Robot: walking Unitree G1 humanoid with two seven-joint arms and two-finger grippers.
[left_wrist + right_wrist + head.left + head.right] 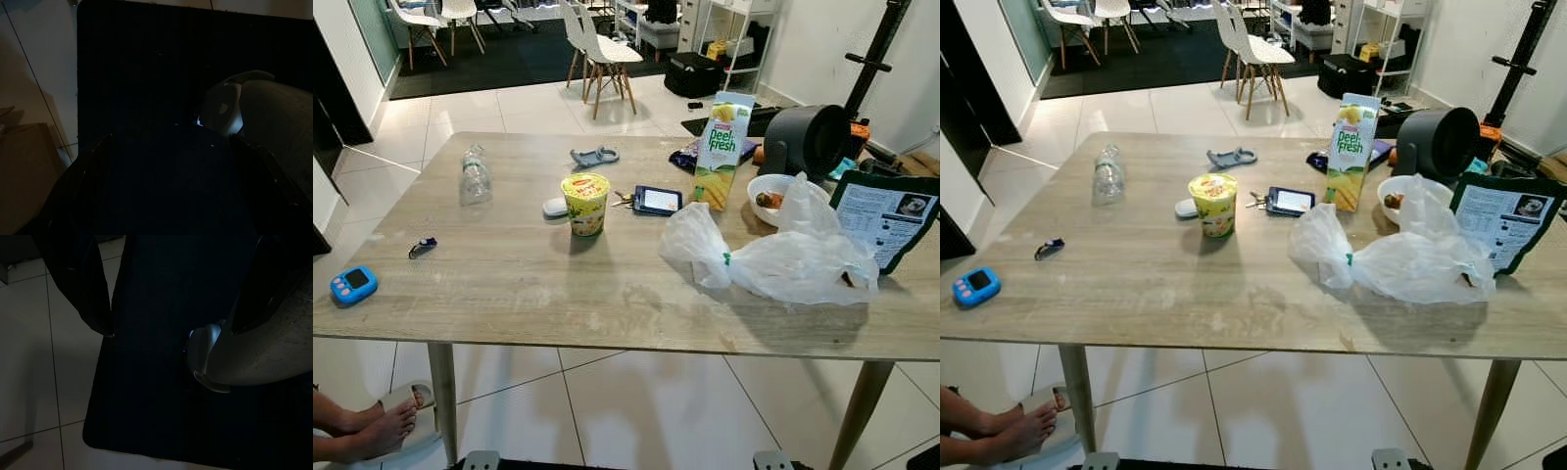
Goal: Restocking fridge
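Robot stands facing the wooden table (509, 284), both arms hanging idle over a dark floor mat (146, 73). Left gripper (166, 186) fingers spread apart, released; right gripper (171, 298) likewise spread, holding nothing. Juice carton (722, 149) stands upright toward the table's far right, just beside a white bowl (766, 188) and behind a plastic bag (773, 257). Yellow cup (586, 203) mid-table. Likely first pick: carton. Approach from the side, squeeze the middle, keep it upright, avoid snagging the bag.

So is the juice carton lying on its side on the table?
No, the juice carton stands upright on the table, beside the white bowl.
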